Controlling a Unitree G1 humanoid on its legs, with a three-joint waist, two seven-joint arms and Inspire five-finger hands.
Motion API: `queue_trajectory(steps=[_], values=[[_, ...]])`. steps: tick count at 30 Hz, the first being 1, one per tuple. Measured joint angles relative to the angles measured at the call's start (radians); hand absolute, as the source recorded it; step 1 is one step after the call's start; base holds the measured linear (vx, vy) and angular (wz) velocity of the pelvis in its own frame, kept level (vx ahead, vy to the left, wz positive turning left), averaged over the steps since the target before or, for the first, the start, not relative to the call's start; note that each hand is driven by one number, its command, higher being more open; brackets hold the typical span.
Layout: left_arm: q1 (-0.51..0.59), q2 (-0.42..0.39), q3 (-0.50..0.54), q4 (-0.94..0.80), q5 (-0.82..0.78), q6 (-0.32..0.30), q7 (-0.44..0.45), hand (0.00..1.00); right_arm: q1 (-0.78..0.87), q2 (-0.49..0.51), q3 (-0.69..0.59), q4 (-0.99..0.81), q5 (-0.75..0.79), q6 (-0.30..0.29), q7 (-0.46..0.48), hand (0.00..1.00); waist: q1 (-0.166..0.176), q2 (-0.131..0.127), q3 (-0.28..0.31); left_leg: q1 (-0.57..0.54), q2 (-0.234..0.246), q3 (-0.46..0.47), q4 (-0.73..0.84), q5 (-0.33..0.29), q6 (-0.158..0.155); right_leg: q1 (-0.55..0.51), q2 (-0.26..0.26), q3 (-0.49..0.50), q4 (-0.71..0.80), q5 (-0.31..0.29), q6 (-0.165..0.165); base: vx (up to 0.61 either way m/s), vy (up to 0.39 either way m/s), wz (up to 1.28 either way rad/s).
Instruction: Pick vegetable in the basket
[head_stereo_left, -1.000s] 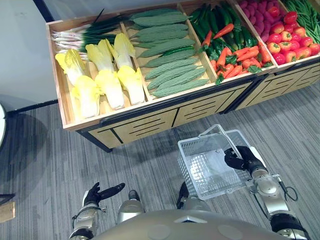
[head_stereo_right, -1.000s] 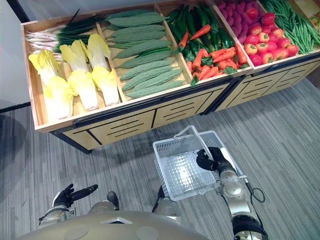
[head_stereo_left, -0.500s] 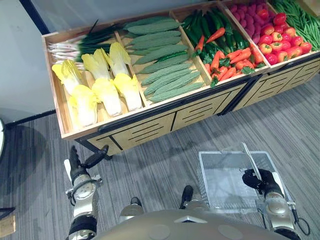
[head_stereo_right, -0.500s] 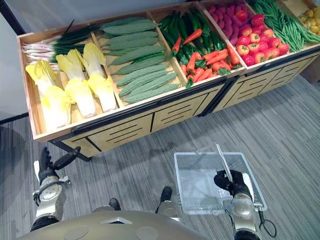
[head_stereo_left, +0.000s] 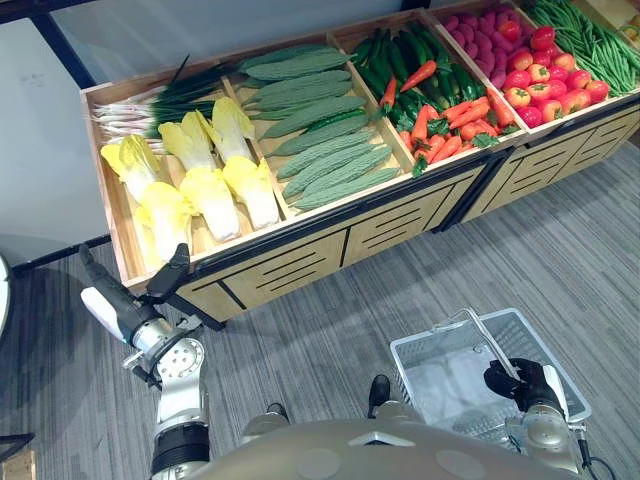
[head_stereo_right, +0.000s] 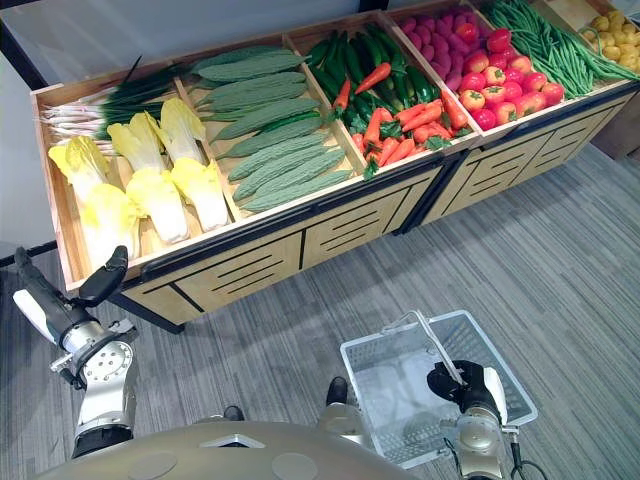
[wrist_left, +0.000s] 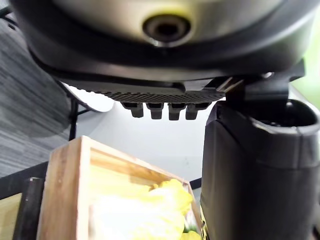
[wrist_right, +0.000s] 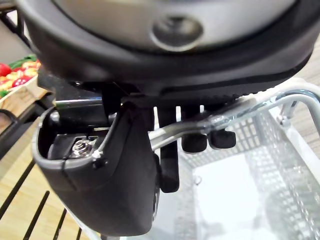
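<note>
My right hand (head_stereo_left: 520, 381) is shut on the metal handle (wrist_right: 243, 111) of a clear mesh basket (head_stereo_left: 428, 372), which hangs low at the right above the floor with nothing in it. My left hand (head_stereo_left: 128, 301) is raised at the left with straight fingers and the thumb (head_stereo_left: 170, 272) lifted, open and holding nothing. It hovers just in front of the stand's left corner, near the yellow cabbages (head_stereo_left: 205, 182). The left wrist view has a cabbage (wrist_left: 145, 210) inside the wooden crate edge (wrist_left: 65, 190) just past the fingertips (wrist_left: 160, 109).
The wooden stand (head_stereo_left: 300, 245) runs across the back. It holds scallions (head_stereo_left: 150, 95), bitter gourds (head_stereo_left: 320, 130), cucumbers (head_stereo_left: 400, 55), carrots (head_stereo_left: 450, 130), tomatoes (head_stereo_left: 550, 85) and green beans (head_stereo_left: 585, 30). Grey striped floor (head_stereo_left: 320, 330) lies between stand and basket.
My left hand has risen from low beside the body up to the stand's left corner. The basket has swung from the middle to low on the right, still in my right hand.
</note>
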Motion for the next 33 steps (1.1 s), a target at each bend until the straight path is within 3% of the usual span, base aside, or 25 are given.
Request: queue_trajectory(steps=[11,20,33], values=[[-0.052,0.012,-0.024,-0.010,0.030,0.080,0.005,1.00,-0.002,0.000,0.049,0.000,-0.009,0.000,-0.001,0.00,-0.006,-0.017,-0.014,-0.004,-0.002,0.006,0.015,-0.002,-0.005,-0.011,0.000,0.025,0.002,-0.001,0.001,-0.01,-0.008,-0.04],[-0.166,0.075,0.009,0.167,0.028,0.138,0.016,1.00,-0.030,-0.006,0.089,-0.006,-0.040,0.000,0.000,0.00,-0.027,-0.030,-0.012,-0.003,-0.005,0.024,0.016,-0.002,0.003,-0.021,0.000,0.043,0.000,0.000,0.001,0.00,-0.006,-0.05],[-0.261,0.092,0.093,0.284,-0.017,0.181,0.058,1.00,-0.034,-0.013,0.132,-0.011,-0.044,0.000,0.000,0.00,-0.031,-0.043,-0.006,-0.009,-0.006,0.030,0.038,-0.020,0.004,-0.023,0.000,0.050,0.000,0.001,0.001,0.00,-0.001,-0.01]])
